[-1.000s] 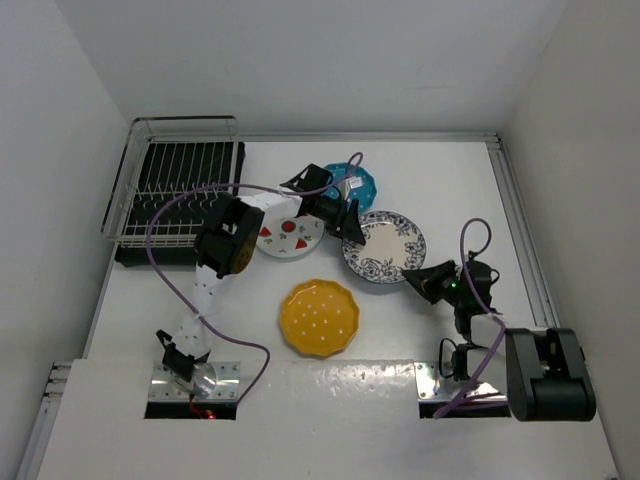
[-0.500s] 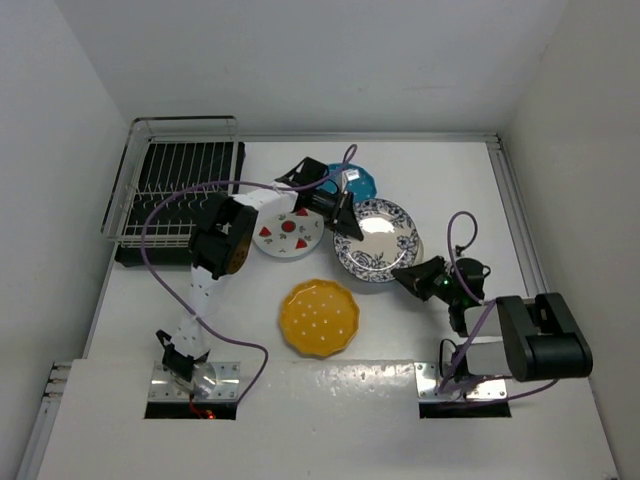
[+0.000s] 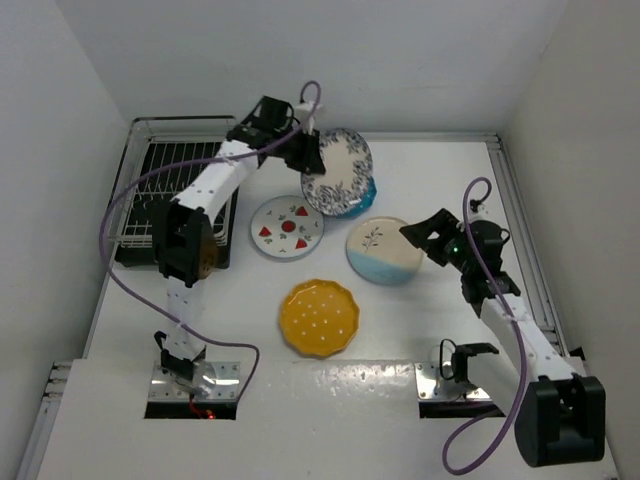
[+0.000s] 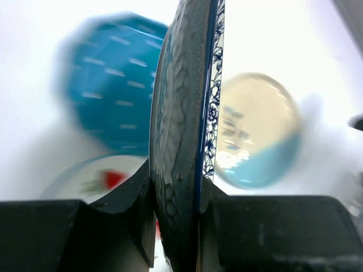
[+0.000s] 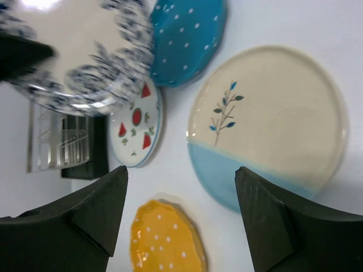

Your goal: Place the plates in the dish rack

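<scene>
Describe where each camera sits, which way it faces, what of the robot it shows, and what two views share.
Top external: above and behind the robot, looking down at the table; the left arm, right arm, dish rack and five plates show.
Left wrist: on the left arm, looking along the left gripper, shut on the blue floral plate, seen edge-on.
Right wrist: on the right arm, looking down past the open right gripper at the cream-and-blue plate.
Shared: both wrist views show the teal plate and strawberry plate.

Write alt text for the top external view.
The left end effector holds the blue floral plate aloft beside the dish rack. The teal plate, strawberry plate, cream plate and yellow plate lie flat; the right end effector is open.
</scene>
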You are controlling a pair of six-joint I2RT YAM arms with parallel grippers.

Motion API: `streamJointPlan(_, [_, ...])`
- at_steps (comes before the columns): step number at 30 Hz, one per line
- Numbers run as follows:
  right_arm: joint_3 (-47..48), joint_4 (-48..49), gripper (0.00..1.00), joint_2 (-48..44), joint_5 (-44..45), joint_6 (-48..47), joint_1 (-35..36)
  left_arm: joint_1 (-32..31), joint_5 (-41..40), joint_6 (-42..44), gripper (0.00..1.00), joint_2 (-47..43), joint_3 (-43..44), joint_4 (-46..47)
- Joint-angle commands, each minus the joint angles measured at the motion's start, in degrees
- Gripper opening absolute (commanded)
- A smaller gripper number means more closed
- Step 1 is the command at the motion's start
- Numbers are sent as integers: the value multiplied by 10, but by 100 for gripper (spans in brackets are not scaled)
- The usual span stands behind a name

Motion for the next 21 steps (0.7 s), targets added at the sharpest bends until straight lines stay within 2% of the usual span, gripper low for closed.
streamJointPlan(1, [31, -95, 76, -17, 61, -63, 2, 35, -79, 70, 0, -101, 94, -6])
streamJointPlan(4, [38, -95, 76, -13, 58, -65, 2, 65, -158, 109, 0, -113, 171, -63])
streamJointPlan(5, [38, -96, 76, -11, 55, -67, 2, 82, -210, 136, 0, -119, 183, -75])
streamJointPlan(9, [44, -88, 76, 5, 34, -73, 9, 139, -348, 202, 0, -159, 190, -106])
streamJointPlan(11, [55, -88, 76, 28, 22, -84, 18, 184, -393, 235, 0, -192, 157, -106])
streamJointPlan(17, [106, -93, 76, 76, -5, -116, 55, 321, -381, 305, 0, -266, 28, -106])
streamJointPlan(21, [172, -119, 76, 126, -9, -127, 93, 419, -367, 320, 0, -278, -5, -106])
